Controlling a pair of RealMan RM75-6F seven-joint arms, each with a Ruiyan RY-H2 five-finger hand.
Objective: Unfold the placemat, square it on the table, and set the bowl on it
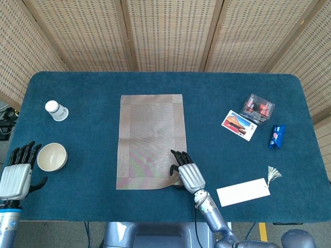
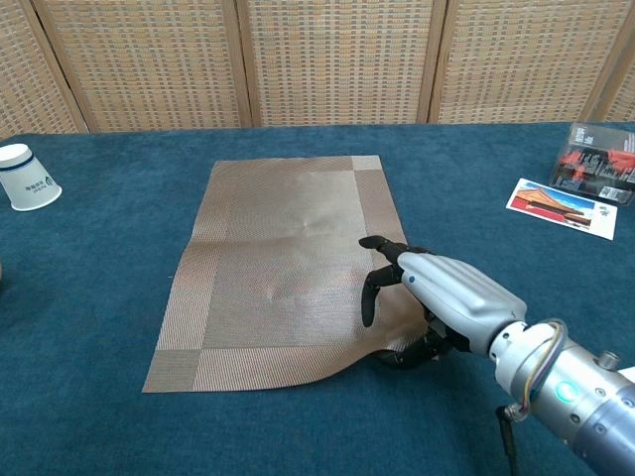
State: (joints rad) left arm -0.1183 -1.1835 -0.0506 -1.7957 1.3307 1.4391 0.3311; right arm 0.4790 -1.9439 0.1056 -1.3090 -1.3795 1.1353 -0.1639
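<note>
Mat (image 1: 151,140) lies unfolded mid-table (image 1: 217,93), long side running away from the robot, flat except the near right corner, which is lifted & curled. Right robot hand (image 1: 187,173) sits on that corner: fingers (image 2: 382,273) bent down onto the top of the mat, thumb tucked under the raised edge in chest view, so it pinches the corner.

Bowl (image 1: 51,156) stands on the table at far left, near edge, well apart from the mat. Left robot hand (image 1: 17,173) is just beside the bowl on its left, fingers spread & pointing up, holding nothing; can't tell if it touches the bowl.

Paper cup (image 1: 56,110) upside down behind the bowl. Right side of table: clear box (image 1: 257,108), card (image 1: 239,124) touching it, blue packet (image 1: 277,136), white tag w/ tassel (image 1: 243,191) near the front edge.
</note>
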